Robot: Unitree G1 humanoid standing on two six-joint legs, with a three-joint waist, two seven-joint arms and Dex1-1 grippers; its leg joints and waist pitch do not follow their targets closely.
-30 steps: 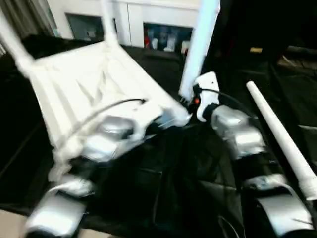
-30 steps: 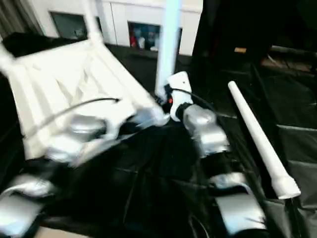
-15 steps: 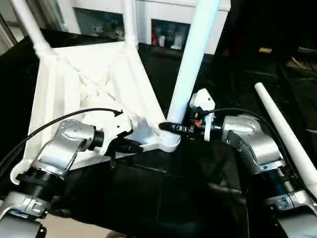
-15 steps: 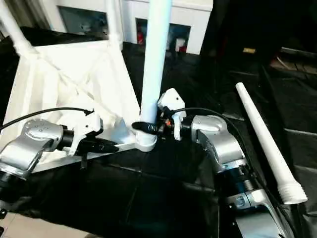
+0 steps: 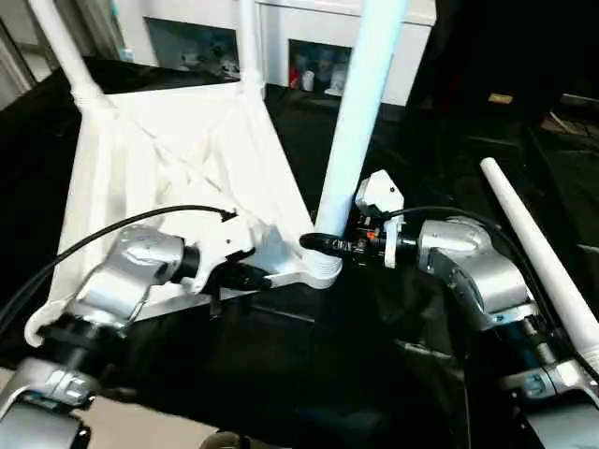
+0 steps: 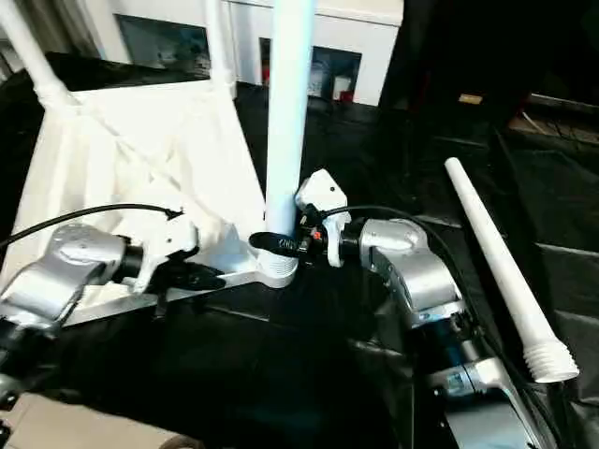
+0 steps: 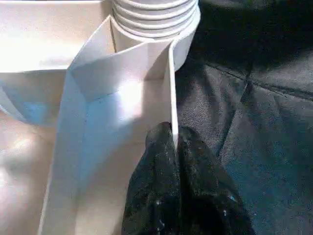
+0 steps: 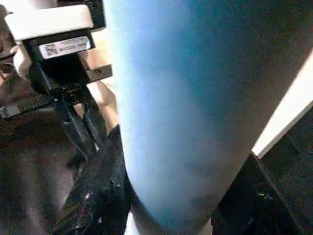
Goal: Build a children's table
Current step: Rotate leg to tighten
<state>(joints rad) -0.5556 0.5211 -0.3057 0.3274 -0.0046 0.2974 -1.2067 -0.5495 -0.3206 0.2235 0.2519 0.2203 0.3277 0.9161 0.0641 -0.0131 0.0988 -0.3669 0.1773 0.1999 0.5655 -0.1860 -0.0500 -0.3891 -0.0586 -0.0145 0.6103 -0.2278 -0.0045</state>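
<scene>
Children's table top [image 5: 168, 159] lies upside down on black cloth [image 5: 309, 374] in the head views, now sharp after a blurred second; right gripper [image 5: 323, 245] clasps the near leg [image 5: 360, 94] just above its socket [image 5: 323, 271], a loose leg [image 6: 496, 262] lying apart. Left wrist view: left gripper [image 7: 176, 147] pinches a rim rib [image 7: 172, 88]. Right wrist view: fingers [image 8: 98, 196] straddle the leg; seating likely continues.
</scene>
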